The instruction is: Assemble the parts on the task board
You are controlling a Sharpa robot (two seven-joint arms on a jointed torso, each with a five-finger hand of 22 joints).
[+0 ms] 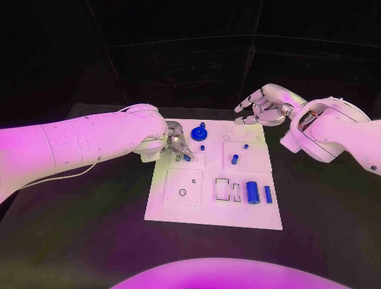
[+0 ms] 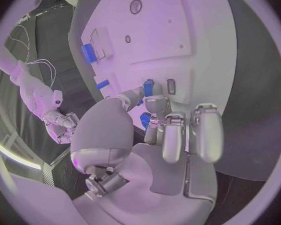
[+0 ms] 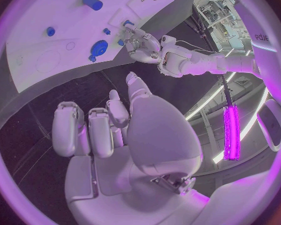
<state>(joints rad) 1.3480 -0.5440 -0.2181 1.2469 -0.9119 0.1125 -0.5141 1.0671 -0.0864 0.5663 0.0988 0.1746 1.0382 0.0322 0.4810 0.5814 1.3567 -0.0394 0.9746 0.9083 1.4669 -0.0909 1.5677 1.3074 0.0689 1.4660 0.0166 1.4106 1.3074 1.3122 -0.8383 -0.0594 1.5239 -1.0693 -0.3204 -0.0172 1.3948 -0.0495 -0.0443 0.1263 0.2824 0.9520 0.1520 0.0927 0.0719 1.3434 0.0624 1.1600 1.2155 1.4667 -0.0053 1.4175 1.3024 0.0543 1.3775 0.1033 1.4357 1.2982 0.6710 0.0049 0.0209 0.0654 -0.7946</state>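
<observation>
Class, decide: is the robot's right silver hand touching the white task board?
Apart. In the right wrist view the right hand hangs over black table, with a dark gap to the white task board.

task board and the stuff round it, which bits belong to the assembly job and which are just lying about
Job:
- task board
- blue cylinder
- blue bar
- blue disc
- left hand, at a small blue part

Not part of the job:
- white cable hanging from the robot's arm

Robot lab: black table [image 1: 330, 205], equipment racks [image 3: 217, 7]
</observation>
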